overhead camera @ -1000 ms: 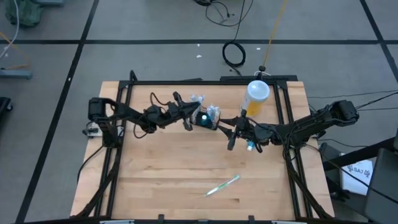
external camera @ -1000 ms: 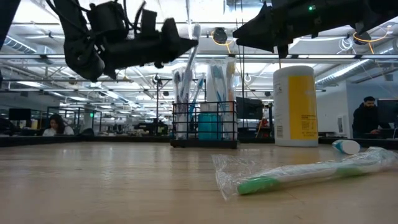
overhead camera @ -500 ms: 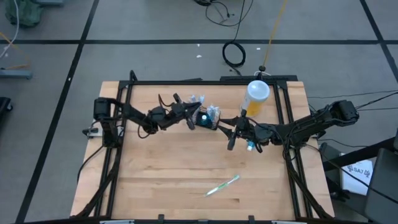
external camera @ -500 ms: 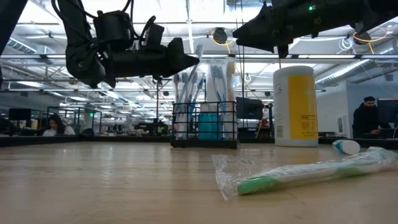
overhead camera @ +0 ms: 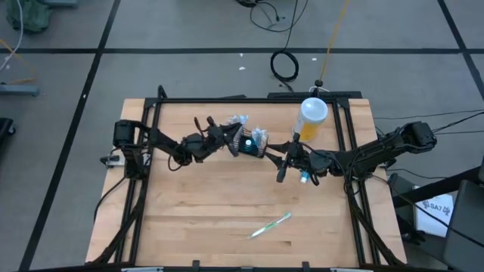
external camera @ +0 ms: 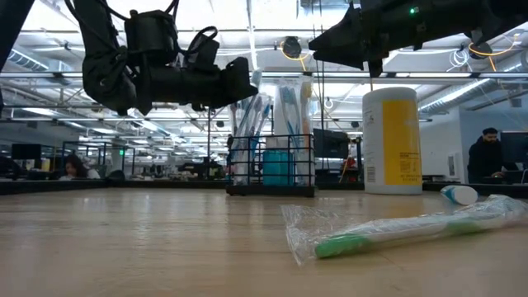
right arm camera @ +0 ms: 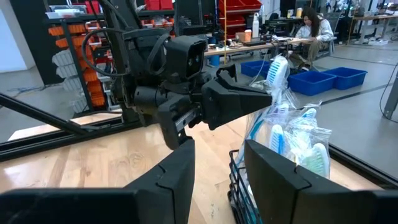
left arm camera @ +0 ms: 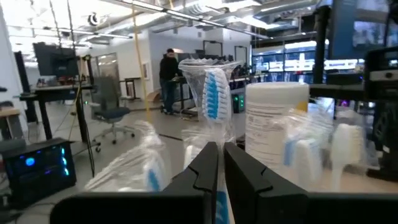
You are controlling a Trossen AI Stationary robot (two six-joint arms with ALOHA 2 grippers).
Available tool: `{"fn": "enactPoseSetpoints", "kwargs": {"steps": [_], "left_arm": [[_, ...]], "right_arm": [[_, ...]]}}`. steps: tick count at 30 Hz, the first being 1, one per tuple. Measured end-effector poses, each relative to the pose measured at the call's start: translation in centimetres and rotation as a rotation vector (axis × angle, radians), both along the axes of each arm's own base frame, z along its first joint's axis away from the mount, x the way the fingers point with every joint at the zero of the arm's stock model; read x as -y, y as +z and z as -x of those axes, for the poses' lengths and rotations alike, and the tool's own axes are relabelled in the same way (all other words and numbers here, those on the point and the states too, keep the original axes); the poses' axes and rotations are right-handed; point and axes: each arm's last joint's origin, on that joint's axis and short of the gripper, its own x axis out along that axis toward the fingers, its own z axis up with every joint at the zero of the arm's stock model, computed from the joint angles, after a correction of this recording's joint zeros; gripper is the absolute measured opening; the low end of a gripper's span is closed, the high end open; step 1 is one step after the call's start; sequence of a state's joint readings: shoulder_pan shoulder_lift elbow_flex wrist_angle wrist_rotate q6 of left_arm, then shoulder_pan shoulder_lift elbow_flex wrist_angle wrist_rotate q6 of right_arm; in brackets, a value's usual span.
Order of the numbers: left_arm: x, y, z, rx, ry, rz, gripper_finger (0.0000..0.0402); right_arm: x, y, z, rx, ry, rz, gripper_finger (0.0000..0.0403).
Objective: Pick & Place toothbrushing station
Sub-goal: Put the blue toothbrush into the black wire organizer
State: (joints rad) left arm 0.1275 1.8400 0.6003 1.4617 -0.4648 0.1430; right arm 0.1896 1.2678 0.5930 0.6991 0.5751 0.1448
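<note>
The toothbrushing station [overhead camera: 252,143], a black wire caddy [external camera: 271,165] holding several wrapped toothbrushes, stands on its base at the table's far middle. My left gripper [overhead camera: 229,138] reaches it from the left, shut on one wrapped toothbrush [left arm camera: 214,93] that stands in the caddy. My right gripper [overhead camera: 283,160] hovers open just right of the caddy, above the table, fingers [right arm camera: 180,180] partly apart with nothing between them. Another wrapped toothbrush [overhead camera: 271,225] lies flat near the front. My left gripper pinches the wrapped toothbrush between its two fingers just below the brush head, on the neck [left arm camera: 216,135]. The fingers [right arm camera: 249,99] come nearly level from the table's left, across the brush. The brush stands upright, its lower end down among the others in the caddy.
A tall yellow bottle with a white lid [overhead camera: 312,117] stands right of the caddy at the far edge. A small white and blue thing [overhead camera: 304,179] lies under the right arm. The wooden table [overhead camera: 189,219] is open in front. People work in the room beyond.
My left gripper has come down and tipped from pointing upward to nearly level, lowering the wrapped toothbrush it holds from a slant above the caddy to upright among the other brushes.
</note>
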Motion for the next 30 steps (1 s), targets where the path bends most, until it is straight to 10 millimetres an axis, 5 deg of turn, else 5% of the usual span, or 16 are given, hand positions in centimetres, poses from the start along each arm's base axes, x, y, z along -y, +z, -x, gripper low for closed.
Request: {"fn": "enactPoseSetpoints", "kwargs": {"steps": [30], "left_arm": [[1.6,-2.1,-0.2,-0.233,0.105,0.031,0.0013]], "right_arm": [[0.0,0.0,0.0,0.0,0.0,0.0,0.013]]}}
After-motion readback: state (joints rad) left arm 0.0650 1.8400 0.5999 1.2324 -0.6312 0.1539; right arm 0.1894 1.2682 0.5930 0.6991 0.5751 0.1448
